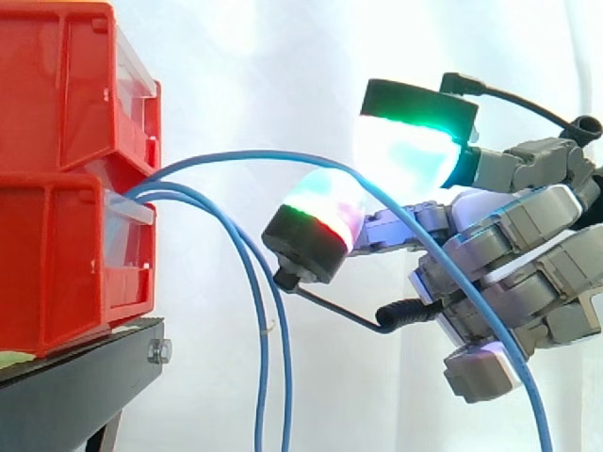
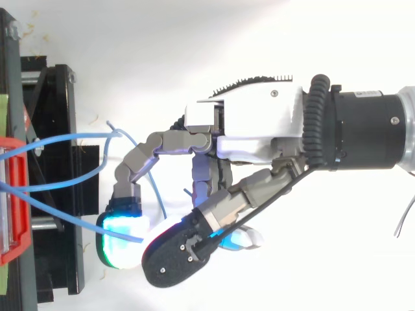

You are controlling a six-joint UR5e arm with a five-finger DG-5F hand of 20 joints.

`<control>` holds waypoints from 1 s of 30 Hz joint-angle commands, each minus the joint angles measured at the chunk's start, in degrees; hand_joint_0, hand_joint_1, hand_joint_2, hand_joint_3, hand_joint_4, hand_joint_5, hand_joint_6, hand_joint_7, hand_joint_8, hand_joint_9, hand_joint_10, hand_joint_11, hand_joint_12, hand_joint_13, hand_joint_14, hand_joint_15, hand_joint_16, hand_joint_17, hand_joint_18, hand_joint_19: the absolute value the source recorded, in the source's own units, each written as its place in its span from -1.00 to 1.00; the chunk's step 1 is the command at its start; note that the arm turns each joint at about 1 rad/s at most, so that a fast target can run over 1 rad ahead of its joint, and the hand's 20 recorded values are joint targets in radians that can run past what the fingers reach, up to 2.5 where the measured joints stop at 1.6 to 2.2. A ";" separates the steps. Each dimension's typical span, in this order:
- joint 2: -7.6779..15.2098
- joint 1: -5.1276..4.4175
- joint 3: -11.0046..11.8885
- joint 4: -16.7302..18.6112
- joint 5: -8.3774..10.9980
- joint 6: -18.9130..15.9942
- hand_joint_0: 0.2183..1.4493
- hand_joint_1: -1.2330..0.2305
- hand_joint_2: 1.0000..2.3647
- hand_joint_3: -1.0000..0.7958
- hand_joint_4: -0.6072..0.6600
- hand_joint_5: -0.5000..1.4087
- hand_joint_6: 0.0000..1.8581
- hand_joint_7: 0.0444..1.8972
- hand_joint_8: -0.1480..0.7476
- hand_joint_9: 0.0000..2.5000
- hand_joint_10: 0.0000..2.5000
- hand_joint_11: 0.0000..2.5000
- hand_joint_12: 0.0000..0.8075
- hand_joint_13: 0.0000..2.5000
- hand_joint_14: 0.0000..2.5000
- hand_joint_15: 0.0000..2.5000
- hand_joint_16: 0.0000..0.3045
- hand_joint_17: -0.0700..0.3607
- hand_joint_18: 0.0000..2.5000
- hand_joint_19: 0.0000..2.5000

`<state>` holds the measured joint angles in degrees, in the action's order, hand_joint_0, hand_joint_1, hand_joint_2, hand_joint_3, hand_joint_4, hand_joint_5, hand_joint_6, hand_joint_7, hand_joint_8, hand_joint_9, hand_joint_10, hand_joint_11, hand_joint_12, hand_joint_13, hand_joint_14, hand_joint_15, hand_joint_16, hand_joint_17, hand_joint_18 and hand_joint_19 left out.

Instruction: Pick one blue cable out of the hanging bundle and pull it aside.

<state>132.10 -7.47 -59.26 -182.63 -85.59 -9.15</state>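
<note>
**A:** Hand state, quick?

**B:** The grey-and-white robot hand (image 1: 509, 254) is closed on one thin blue cable (image 1: 236, 155). The cable goes in between two glowing fingertip pads (image 1: 405, 146) and looks pinched there. From the pinch it trails down across the curled fingers toward the lower right.

**A:** Where's the cable relative to the rest?

**B:** It arcs up and right, well apart from the other two blue cables (image 1: 188, 195), which droop down just beside the bins. All three come out of the gap between the stacked red plastic bins (image 1: 57, 94).

**A:** How to do the pull well?

**B:** My read is that the grasp is done and the sideways pull is the step in hand.
- Draw slowly and level, away from the bins.
- Pinch firmly, because a cable this thin could slide through the pads.
- Watch the bin exit. From above, the cables cross close together there, so a neighbour may drag along.
- Ease off before the arc goes taut, or the bins could shift on the black metal stand (image 1: 75, 377).

**A:** Behind?

**B:** White curtain (image 1: 264, 56).
</note>
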 commanded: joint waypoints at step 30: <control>-0.09 0.09 0.02 -7.04 0.69 8.89 -0.35 -0.43 -0.98 -0.19 -0.25 -0.45 -0.11 -0.10 -0.26 0.22 -0.97 -0.25 -0.07 0.04 -0.98 -0.30 -0.66 -0.14 -0.26 -0.40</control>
<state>132.01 -7.38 -59.24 -188.56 -85.09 -0.42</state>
